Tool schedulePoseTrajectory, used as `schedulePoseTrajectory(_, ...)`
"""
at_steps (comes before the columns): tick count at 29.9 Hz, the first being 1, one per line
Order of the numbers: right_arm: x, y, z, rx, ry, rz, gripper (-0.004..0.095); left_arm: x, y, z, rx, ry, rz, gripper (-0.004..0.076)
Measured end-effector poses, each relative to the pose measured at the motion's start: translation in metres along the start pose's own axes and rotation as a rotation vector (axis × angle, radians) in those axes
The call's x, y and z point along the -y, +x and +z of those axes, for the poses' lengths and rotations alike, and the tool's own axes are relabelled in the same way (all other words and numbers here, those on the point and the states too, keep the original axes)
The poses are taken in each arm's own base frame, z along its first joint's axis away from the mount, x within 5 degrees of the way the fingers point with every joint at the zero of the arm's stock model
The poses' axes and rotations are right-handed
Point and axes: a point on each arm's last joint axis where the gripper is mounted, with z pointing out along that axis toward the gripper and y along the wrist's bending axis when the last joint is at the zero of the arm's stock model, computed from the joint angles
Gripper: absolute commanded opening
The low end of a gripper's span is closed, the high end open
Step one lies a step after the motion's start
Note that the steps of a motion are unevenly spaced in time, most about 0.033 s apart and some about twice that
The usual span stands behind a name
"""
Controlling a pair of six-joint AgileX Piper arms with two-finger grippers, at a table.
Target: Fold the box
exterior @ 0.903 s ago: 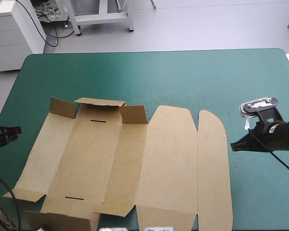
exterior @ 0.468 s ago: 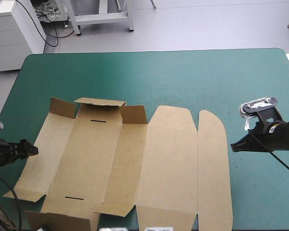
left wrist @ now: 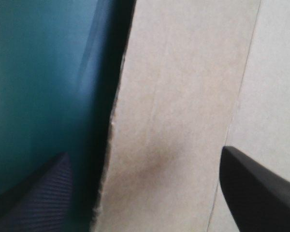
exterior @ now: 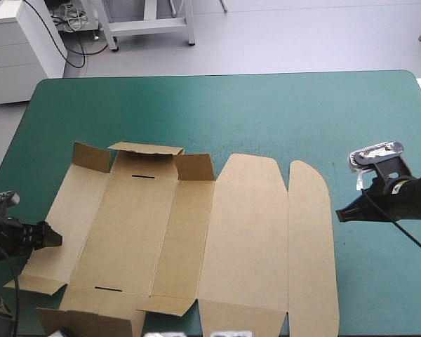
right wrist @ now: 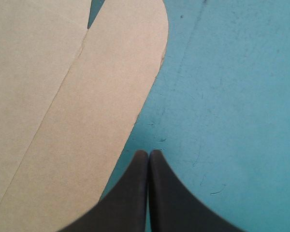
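ITEM: box [exterior: 196, 232]. Brown cut sheet, lying flat and unfolded on the teal-green cover [exterior: 266, 112], near-left to centre of the table. Its near end reaches the table's near edge. No walls up yet; only the small far and near flaps [exterior: 146, 151] stand slightly raised. The rounded end flap [exterior: 312, 246] forms the sheet's right-hand limit.

ATTACHED / ADJ.:
- left gripper [exterior: 52, 237]: at the box's left side panel [exterior: 63, 217], low to the sheet. Fingers wide apart and gripping nothing. In the wrist view one finger is over bare cover and the other over board, so the panel's cut edge runs between them.
- right gripper [right wrist: 149, 153]: fingers pressed together in a point, empty. Sits over bare cover just beside the rounded end flap, not touching board.

STATUS (est.): early; likely step is pinching and raising the left side panel.

RISKS (est.):
1. Nothing pins the sheet, since the right gripper is off the board. A push or lift at the left edge may slide the whole sheet rightward instead of bending it at the crease.
2. Outer finger must get under a flat edge. If it comes in too high it rides over the board and closes on nothing.
3. A shallow bite at the edge only could slip, or buckle the panel away from the score line.
4. Near flaps are at the table's edge, so any drift toward the robot could tip the sheet off.
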Motion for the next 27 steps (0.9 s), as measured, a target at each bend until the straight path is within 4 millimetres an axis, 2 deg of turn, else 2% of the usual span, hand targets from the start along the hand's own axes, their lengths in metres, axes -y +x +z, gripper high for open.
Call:
schedulePoseTrajectory(4,0.0,0.0,0.0,0.0,0.0,0.0,-0.0016,-0.003,0.0,0.011,-0.039,0.067,-0.028,0.0582)
schedulePoseTrajectory(9,0.0,0.0,0.0,0.0,0.0,0.0,-0.0016,-0.002,-0.002,0.016,-0.032,0.12,-0.038,0.0582)
schedulePoseTrajectory(19,0.0,0.0,0.0,0.0,-0.001,0.0,-0.0016,0.038,-0.009,0.039,-0.096,0.222,0.062,0.0581)
schedulePoseTrajectory(27,0.0,0.0,0.0,0.0,-0.001,0.0,-0.0016,0.044,-0.01,0.041,-0.13,0.188,0.057,0.0575)
